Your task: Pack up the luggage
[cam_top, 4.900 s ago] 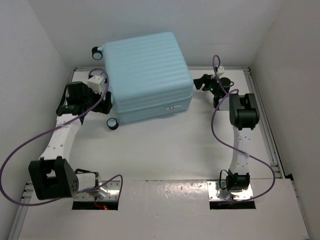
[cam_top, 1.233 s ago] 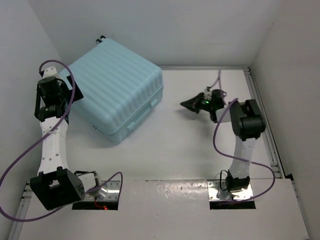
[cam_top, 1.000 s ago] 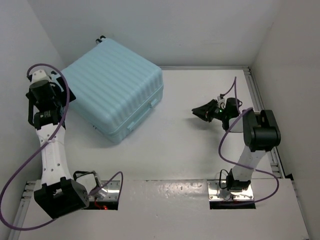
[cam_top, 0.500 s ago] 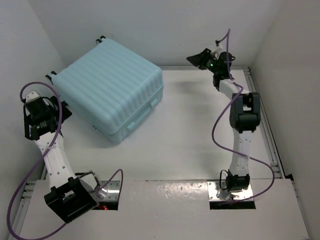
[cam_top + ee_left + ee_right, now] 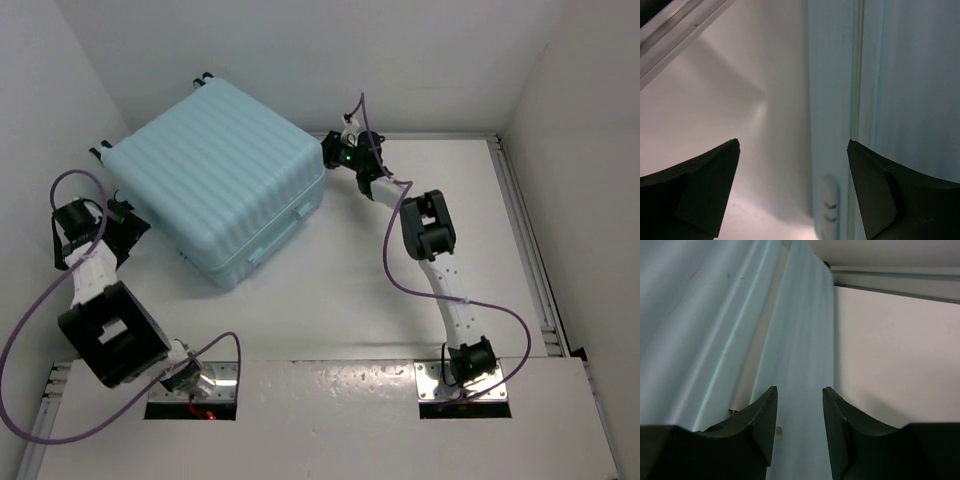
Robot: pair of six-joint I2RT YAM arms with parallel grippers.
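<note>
Though closed, one luggage (image 5: 225,170) (aqua); left tool (image 5: 793,146), right tool (image 5: 799,390).

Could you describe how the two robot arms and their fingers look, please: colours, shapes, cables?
Both the left arm and right arm have white links and black joint housings, with a purple cable running along each. The fingers are dark, wedge-shaped and tapered on both arms. A small green light glows near the right wrist.

No legible text, brand or number, none on the luggage (image 5: 220,170)
</note>
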